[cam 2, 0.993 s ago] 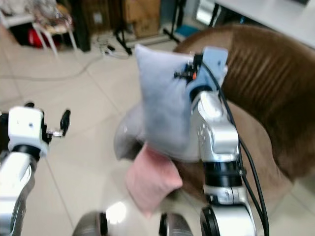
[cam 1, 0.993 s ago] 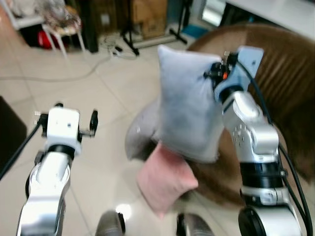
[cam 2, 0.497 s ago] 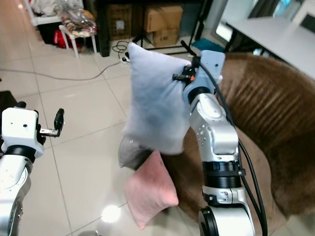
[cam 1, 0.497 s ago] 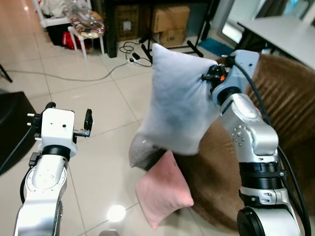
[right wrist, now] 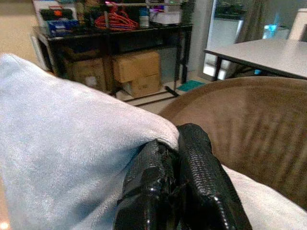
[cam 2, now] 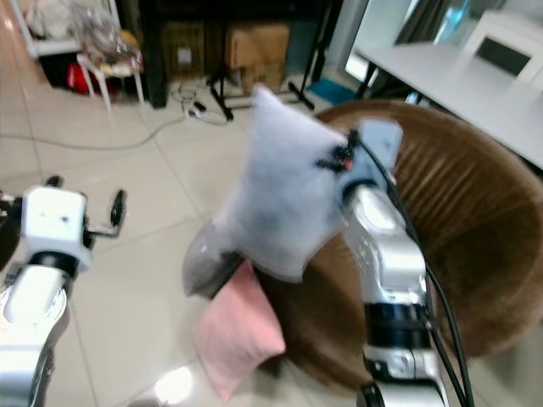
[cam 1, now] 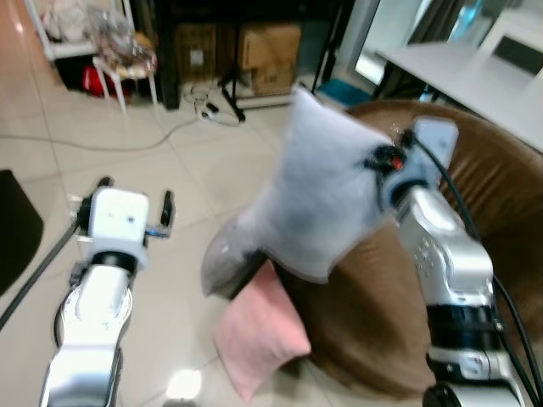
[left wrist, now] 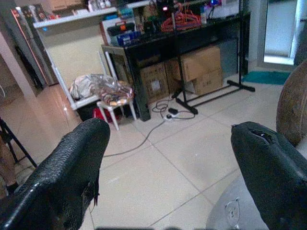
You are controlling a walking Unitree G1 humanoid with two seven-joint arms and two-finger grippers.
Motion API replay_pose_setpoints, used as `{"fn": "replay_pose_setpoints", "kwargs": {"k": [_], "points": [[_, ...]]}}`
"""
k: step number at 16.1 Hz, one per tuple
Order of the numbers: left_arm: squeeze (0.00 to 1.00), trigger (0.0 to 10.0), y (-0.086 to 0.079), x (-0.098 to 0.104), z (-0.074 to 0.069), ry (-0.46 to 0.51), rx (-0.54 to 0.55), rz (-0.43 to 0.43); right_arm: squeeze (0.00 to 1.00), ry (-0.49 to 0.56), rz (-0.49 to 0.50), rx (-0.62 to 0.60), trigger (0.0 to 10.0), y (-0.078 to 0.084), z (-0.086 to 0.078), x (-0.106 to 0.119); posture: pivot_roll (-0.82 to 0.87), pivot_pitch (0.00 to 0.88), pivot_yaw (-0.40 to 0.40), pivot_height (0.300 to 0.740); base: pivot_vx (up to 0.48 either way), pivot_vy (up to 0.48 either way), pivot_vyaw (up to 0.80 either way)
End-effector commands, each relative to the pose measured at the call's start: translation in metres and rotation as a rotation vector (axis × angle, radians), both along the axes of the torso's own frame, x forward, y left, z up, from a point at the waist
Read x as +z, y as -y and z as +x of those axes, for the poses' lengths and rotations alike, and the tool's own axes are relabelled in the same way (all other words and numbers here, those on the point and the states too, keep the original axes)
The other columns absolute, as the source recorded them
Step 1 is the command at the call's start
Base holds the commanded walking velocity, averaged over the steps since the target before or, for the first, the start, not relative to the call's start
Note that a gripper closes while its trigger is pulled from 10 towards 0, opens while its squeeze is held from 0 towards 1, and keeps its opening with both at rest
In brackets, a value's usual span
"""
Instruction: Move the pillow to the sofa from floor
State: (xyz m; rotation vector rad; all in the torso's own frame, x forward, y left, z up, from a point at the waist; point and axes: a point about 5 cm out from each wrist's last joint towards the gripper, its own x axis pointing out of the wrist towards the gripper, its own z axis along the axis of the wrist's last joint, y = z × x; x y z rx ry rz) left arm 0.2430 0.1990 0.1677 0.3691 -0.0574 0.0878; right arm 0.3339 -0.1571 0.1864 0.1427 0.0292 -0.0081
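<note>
Pillow (cam 1: 327, 191) hangs clamped in the right gripper (right wrist: 178, 158) above the brown sofa's (cam 1: 501, 203) front edge. Left gripper (left wrist: 168, 158) spread, empty, over open floor (cam 1: 170, 161). Pink cushion (cam 1: 259, 331) and grey cushion (cam 1: 225, 254) lie against the sofa.

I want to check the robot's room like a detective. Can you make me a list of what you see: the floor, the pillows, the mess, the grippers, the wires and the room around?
Surface: pale tiled floor, shiny with a light spot.
Job's things: grey pillow held up in the air beside the brown sofa; pink pillow and another grey cushion on the floor, leaning against the sofa.
Clutter: cardboard boxes under a black table; a small white stool piled with things.
Grippers: right gripper pinching a corner of the grey pillow; left gripper open, holding nothing.
Cables: a cord trailing across the floor; black cables along the right arm.
Surroundings: white table behind the sofa.
</note>
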Motion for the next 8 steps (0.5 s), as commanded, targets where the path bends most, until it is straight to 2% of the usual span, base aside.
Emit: {"fn": "replay_pose_setpoints", "kwargs": {"k": [1,2,5,8], "points": [[0.00,10.0,-0.003,-0.003,0.001,-0.013,0.004,0.013,0.00,0.132,0.001,-0.002,10.0,-0.003,-0.001,0.024,0.05,0.000,-0.122,0.740,0.000,-0.435,0.00],[0.00,10.0,-0.002,-0.005,0.001,-0.018,-0.001,0.020,0.00,0.171,-0.019,-0.030,10.0,-0.001,-0.002,0.027,0.04,0.000,-0.116,0.740,0.000,-0.435,0.00],[0.00,10.0,-0.001,-0.009,0.001,-0.026,0.001,0.026,0.00,0.128,-0.003,0.055,10.0,-0.007,-0.004,0.021,0.05,0.000,-0.125,0.740,0.000,-0.431,0.00],[0.00,10.0,-0.003,-0.011,-0.001,-0.027,0.009,0.030,0.00,0.120,-0.016,0.064,10.0,-0.010,-0.003,0.016,0.05,0.000,-0.127,0.740,0.000,-0.425,0.00]]}}
